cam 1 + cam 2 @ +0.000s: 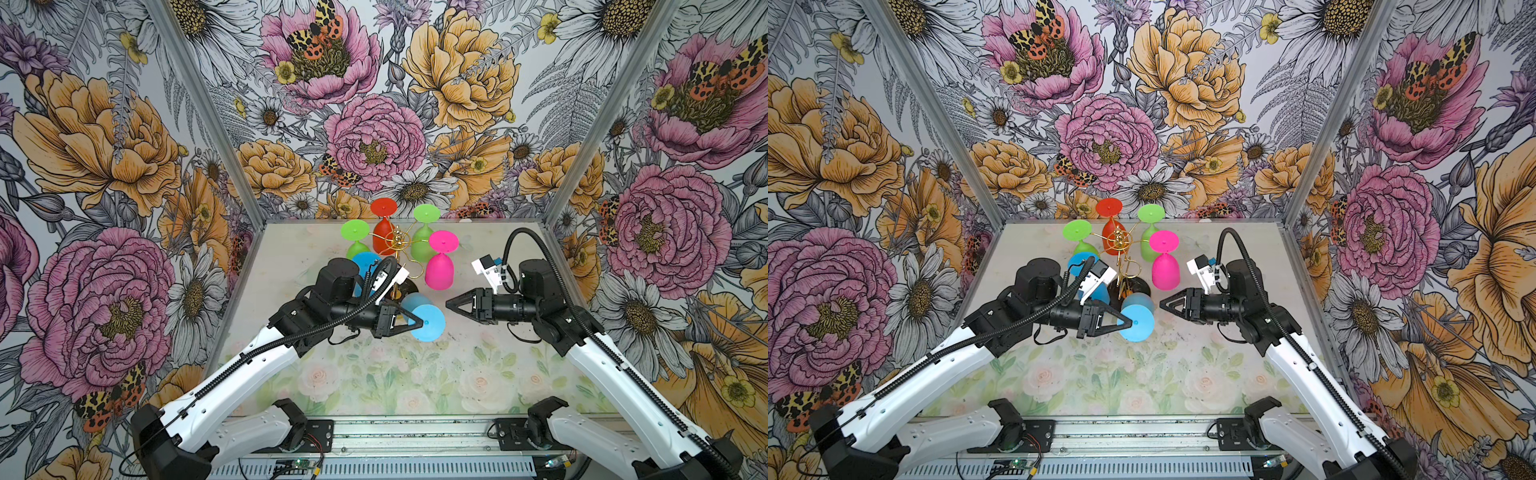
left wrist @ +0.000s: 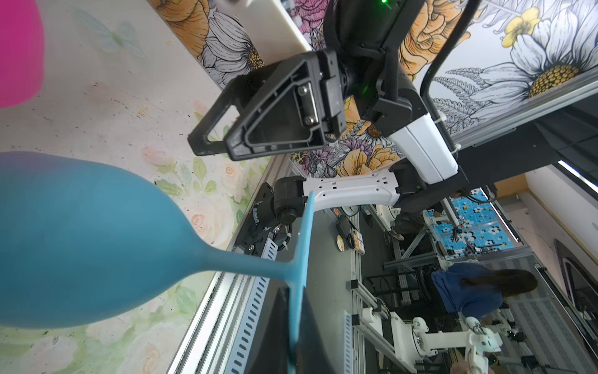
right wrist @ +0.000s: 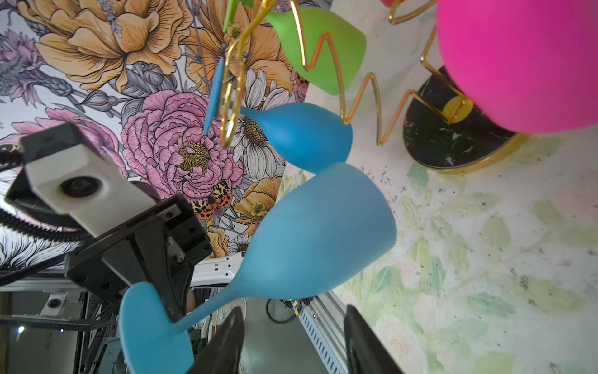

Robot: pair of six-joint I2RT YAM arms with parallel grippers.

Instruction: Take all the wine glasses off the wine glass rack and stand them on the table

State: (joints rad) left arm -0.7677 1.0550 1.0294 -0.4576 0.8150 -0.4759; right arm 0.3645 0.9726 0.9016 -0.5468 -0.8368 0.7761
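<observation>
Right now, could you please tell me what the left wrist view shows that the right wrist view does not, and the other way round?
Only the left wrist view: a person in blue in the room beyond. Only the right wrist view: the wine glass rack with its black base, plus a green glass and a darker blue glass hanging on it. Both: the light blue wine glass, its foot pinched in the left gripper, the pink glass and the open right gripper.

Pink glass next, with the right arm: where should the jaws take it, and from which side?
Probably the thin stem of the pink glass, between the foot on top and the wide bowl hanging below. Approach from the outside, where the right gripper is, clear of the wine glass rack.
</observation>
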